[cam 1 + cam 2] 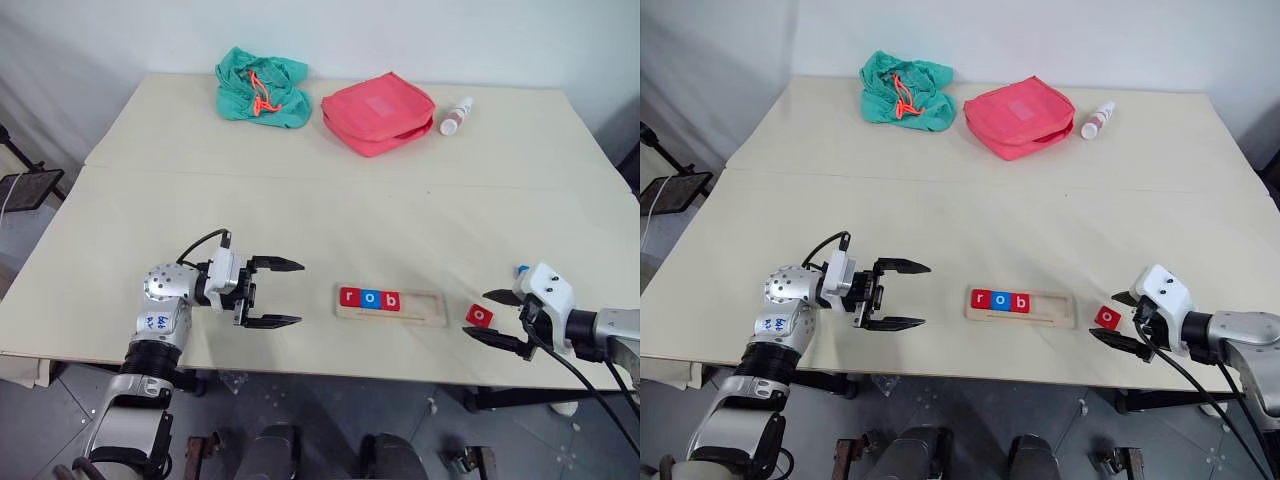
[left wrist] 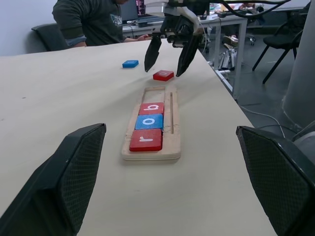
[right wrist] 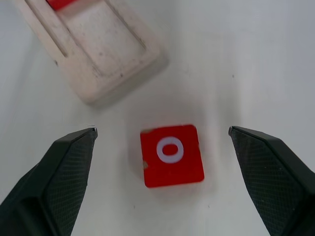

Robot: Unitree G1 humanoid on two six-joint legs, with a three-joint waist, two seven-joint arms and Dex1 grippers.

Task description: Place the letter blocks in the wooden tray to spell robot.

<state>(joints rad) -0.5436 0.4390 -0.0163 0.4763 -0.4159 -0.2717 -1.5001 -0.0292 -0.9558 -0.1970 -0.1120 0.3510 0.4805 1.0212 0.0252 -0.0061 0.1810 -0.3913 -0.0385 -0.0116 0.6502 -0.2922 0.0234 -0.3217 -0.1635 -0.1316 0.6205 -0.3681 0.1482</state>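
Pale tabletop (image 1: 330, 215) in front of me, and along its near edge sits the wooden tray (image 1: 391, 304), already reading r, o, b from my left: a red r block (image 1: 349, 297), a blue o block (image 1: 370, 298) and a red b block (image 1: 391, 300) tucked side by side in the groove, with the right half of the tray bare, which is where the last two letters belong

I've got the right gripper (image 1: 492, 318) angled down with its fingers spread wide around the red o block (image 1: 480, 316), which lies flat on the table just beside the tray's right end; from the right wrist camera the block (image 3: 172, 155) sits square between the two pads with clear table on either side, neither touching it, so nothing is held yet. That's the fourth letter, so I judge this is the line-up before the pinch

A second blue block (image 2: 130, 63) lies further out past the red one, near the right arm; its letter I can't read, but it ought to be the t

My left gripper (image 1: 275, 292) hovers level over the table, left of the tray, jaws wide apart and empty, parked out of the way and facing the tray

At the far side a green cloth bag (image 1: 260, 88), a red pouch (image 1: 378, 115) and a small white bottle (image 1: 456, 117) stay well clear of the work
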